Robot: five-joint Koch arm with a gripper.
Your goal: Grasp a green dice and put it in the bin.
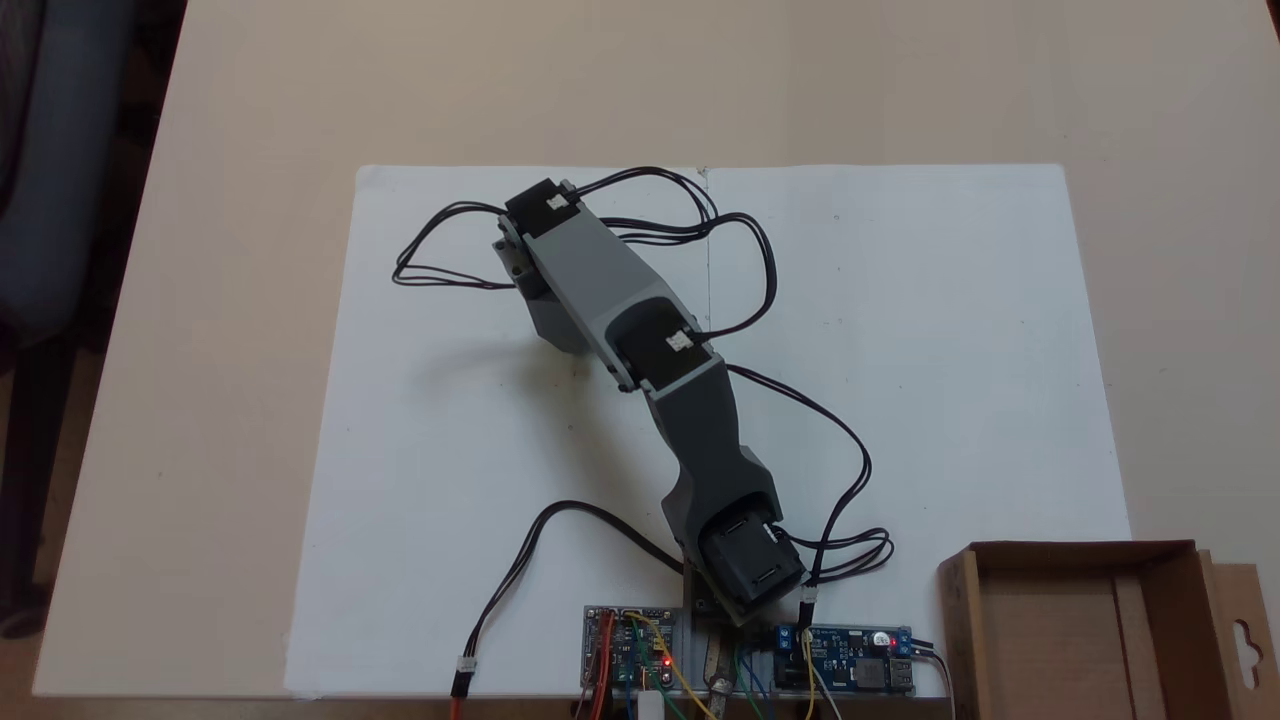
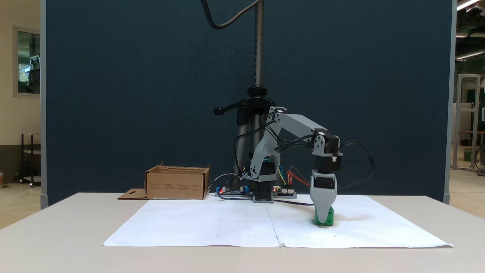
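1. The table (image 2: 57,227) was the biggest thing, with white paper sheets (image 1: 900,350) spread over the middle of it.
2. Next down, the arm (image 1: 620,320) reached out from its base over the paper. In the side-on fixed view it bent over and pointed its wrist straight down.
3. The bin (image 1: 1080,620), a brown cardboard box, sat off the paper's corner near the base. In the side-on fixed view it showed up (image 2: 177,184) well apart from the business end of the arm, on the opposite side of the base.
4. The gripper (image 2: 323,218) was down at the paper, right on the green dice (image 2: 329,219). We only saw one grey finger face-on in front of the cube, so we honestly couldn't tell if the fingers were wide, narrow or already pinching.
5. The dice looked like it was resting on the paper, partly hidden behind that finger.
6. Our take on doing the grab right: get the cube centred between both fingers, squeeze flat faces rather than corners, close slowly so it doesn't squirt out, then lift straight up before swinging across to the box.
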